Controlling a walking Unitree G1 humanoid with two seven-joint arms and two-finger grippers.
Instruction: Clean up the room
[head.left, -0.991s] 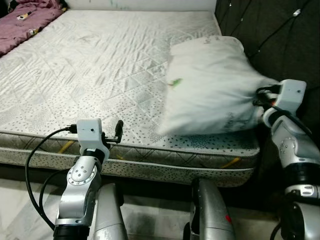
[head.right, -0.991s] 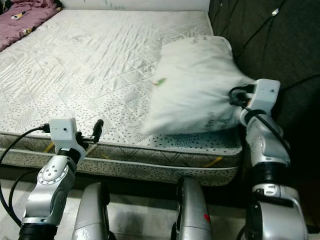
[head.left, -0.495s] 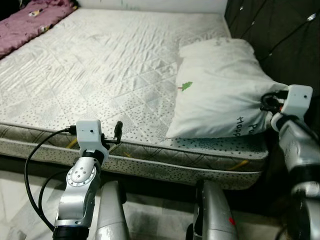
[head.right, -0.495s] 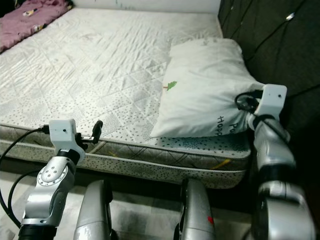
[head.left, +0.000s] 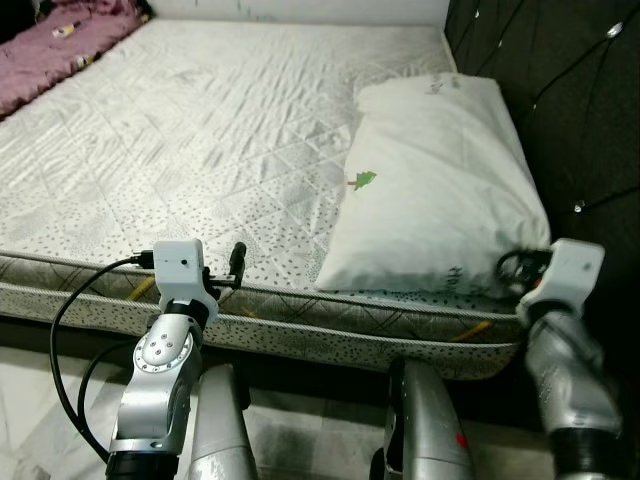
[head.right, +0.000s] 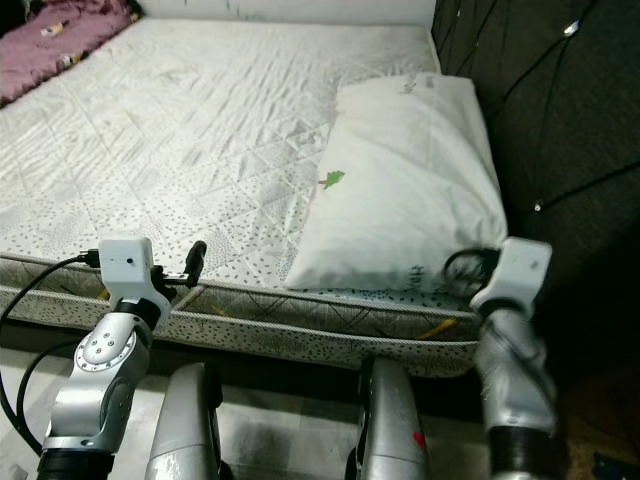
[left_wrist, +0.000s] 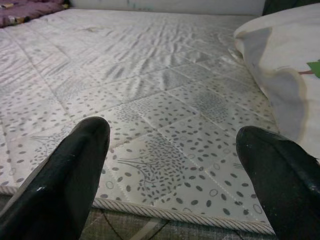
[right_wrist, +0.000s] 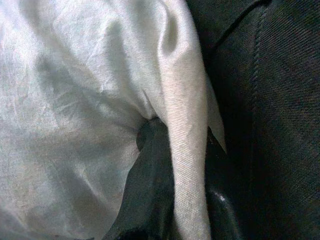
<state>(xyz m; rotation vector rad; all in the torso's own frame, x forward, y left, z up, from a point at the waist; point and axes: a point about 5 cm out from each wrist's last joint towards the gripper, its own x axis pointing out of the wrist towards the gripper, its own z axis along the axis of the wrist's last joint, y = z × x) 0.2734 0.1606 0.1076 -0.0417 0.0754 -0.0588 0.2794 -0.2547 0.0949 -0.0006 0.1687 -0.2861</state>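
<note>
A white pillow (head.left: 440, 190) with a small green tree print lies flat on the right side of the bare quilted mattress (head.left: 200, 130), against the dark headboard. My right gripper (head.left: 512, 270) is at the pillow's near right corner, shut on a fold of its fabric (right_wrist: 180, 100), which runs between the black fingers (right_wrist: 145, 170). My left gripper (left_wrist: 172, 140) hovers open at the mattress's near edge, left of the pillow, with nothing between its fingertips (left_wrist: 80, 145).
A purple blanket (head.left: 50, 50) is bunched at the far left of the bed. The dark padded headboard (head.left: 570, 90) rises along the right. The mattress's piped front edge (head.left: 330, 320) runs just beyond my arms. My legs (head.left: 420, 420) stand on the tiled floor below.
The pillow has come down from a raised, bunched pose to lie flat on the mattress. My right gripper has dropped lower with its corner. The left arm has stayed put.
</note>
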